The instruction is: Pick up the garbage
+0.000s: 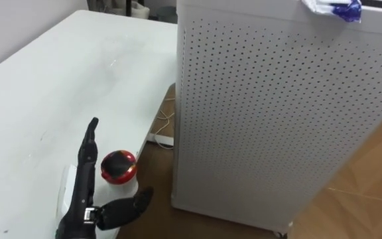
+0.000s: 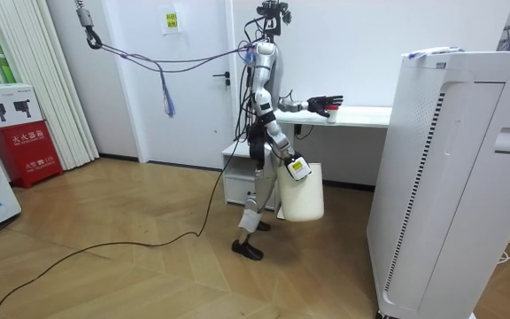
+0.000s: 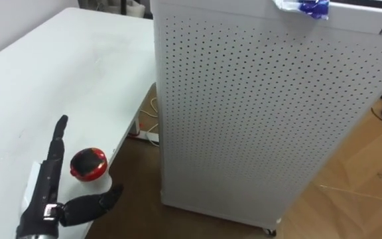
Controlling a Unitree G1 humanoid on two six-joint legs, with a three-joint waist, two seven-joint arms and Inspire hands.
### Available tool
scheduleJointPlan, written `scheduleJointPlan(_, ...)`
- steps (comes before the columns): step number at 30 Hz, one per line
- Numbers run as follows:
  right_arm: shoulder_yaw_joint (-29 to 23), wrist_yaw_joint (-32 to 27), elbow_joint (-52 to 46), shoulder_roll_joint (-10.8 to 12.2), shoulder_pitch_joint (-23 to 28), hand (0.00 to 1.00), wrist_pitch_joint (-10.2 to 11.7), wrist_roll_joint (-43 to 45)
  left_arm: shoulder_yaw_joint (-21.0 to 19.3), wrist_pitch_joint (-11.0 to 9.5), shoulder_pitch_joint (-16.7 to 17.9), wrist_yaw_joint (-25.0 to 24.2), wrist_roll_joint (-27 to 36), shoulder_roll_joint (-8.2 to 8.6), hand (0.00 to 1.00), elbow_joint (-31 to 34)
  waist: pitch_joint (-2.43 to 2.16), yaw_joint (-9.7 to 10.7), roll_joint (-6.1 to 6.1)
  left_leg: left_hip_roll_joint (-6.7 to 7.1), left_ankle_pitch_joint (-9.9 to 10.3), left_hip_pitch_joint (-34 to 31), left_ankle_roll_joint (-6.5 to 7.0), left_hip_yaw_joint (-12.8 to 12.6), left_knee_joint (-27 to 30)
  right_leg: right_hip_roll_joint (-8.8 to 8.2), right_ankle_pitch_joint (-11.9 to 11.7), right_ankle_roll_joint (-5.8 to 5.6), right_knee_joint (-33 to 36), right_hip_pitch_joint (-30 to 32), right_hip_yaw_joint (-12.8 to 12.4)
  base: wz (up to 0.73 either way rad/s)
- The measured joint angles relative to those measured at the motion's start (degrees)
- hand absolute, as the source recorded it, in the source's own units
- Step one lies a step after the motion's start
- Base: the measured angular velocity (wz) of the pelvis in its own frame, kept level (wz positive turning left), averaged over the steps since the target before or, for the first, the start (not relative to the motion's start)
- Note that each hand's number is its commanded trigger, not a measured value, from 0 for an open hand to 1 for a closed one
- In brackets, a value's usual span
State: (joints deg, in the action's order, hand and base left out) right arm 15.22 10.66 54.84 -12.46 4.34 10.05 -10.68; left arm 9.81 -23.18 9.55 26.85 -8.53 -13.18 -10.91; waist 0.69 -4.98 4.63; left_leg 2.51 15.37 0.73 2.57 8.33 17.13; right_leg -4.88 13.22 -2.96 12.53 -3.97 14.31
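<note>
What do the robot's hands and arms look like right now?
The left hand has slim black fingers, a pale grey plate along its back and a small white tag at the wrist. In the room view, both arms look silver-grey with darker joints. The right hand looks dark with a pale yellowish patch.

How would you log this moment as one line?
phase: pre-grasp | left hand: open, beside red round item on white table | right hand: at white bucket
</note>
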Motion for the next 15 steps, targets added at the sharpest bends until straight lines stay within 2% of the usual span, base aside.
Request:
scheduleJointPlan(3, 0.0, -0.38, 0.0, 0.0, 0.64, 1.0, 0.01, -0.01, 0.11, 0.03, 0.52, 0.03, 3.16, 0.05, 0.0, -0.86, -0.01, 0.08, -0.02, -0.02, 0.0, 0.94, 0.0, -0.15, 0.0, -0.02, -0.03, 0.04, -0.1, -1.03, -0.27, -0.05)
scheduleJointPlan(6, 0.01, -0.72, 0.0, 0.08, 1.01, 1.0, 0.01, 0.05, 0.16, 0.16, 0.55, -0.16, 5.86, 0.11, 0.0, -1.62, -0.01, 0.24, -0.1, -0.03, -0.13, 1.37, -0.19, -0.06, 0.13, 0.03, -0.04, 0.06, 0.49, -0.82, -1.59, -0.07)
scheduleJointPlan(8, 0.42, -0.73, -0.06, 0.09, 1.41, 1.0, 0.01, 0.44, 0.1, 0.41, 1.24, -0.6, 8.07, 0.17, 0.0, -1.92, -0.06, 0.01, -0.5, -0.2, -0.15, 2.44, -0.22, 2.69, 0.25, 0.18, -0.04, 0.27, 3.0, 0.13, -1.34, -0.27)
scheduleJointPlan(9, 0.49, -0.72, -0.13, 0.17, 1.39, 1.0, 0.01, 0.77, 0.0, 0.44, 1.48, -0.76, 8.62, 0.19, 0.0, -1.95, -0.11, -0.16, -0.32, 0.04, -0.12, 1.76, -0.25, 2.41, 1.35, -0.37, -0.29, 0.69, 2.74, -0.48, -1.68, 0.0)
scheduleJointPlan(10, 0.59, -1.19, -0.42, 0.73, 1.46, 1.0, 0.0, 1.0, 0.14, 0.65, 1.24, -1.45, 10.37, 0.12, 0.0, -2.08, 0.58, 0.27, 1.4, 1.57, 0.54, -3.01, -1.74, -1.19, 8.37, -1.72, -0.72, 1.16, -0.09, -2.36, -5.43, 0.45)
scheduleJointPlan(11, 0.44, -2.16, -0.19, 1.21, 1.79, 1.0, 0.12, 0.3, 0.76, 1.05, 0.21, -2.5, 11.35, 0.79, 0.0, -2.06, 0.62, 0.27, 2.6, 3.16, 0.31, -8.66, -1.63, -4.13, 6.18, -2.56, -0.7, 1.1, -1.52, -2.51, -8.1, 0.72)
scheduleJointPlan(12, 0.01, -2.54, 0.44, 0.75, 1.77, 1.0, 0.13, -0.32, 1.49, 1.16, -0.53, -2.7, 11.4, 1.28, 0.0, -2.04, 0.16, 0.29, 1.74, 3.1, -1.26, -11.82, -1.73, -4.66, 3.63, -2.57, -0.41, 0.73, -1.19, -1.88, -8.21, 0.74)
scheduleJointPlan(13, -0.86, -3.23, 2.02, 1.08, 2.0, 1.0, -0.22, -0.49, 2.63, 0.7, -1.11, -2.8, 11.36, 1.33, 0.0, -1.6, 0.13, -0.66, 2.28, 2.79, -7.59, -15.25, 1.95, -7.87, 3.65, -3.08, 1.93, -1.15, 0.92, -0.88, -8.11, 0.43)
scheduleJointPlan(14, -0.7, -3.46, 2.67, 1.75, 2.2, 1.0, -0.61, -0.17, 3.01, 0.81, -1.05, -2.89, 11.39, 1.28, 0.0, -1.58, 0.06, -2.09, 2.49, 2.81, -7.66, -14.27, 2.22, -9.03, 3.75, -3.13, 2.81, -1.78, 1.49, -0.84, -6.24, 0.18)
scheduleJointPlan(15, -0.7, -3.49, 2.38, 1.89, 2.19, 1.0, -0.75, -0.08, 3.03, 1.05, -0.99, -2.95, 11.57, 1.32, 0.0, -1.73, 0.15, -2.4, 2.01, 2.41, -7.65, -13.64, 2.23, -8.95, 3.63, -2.68, 2.73, -1.77, 1.31, -0.91, -5.81, -0.19)
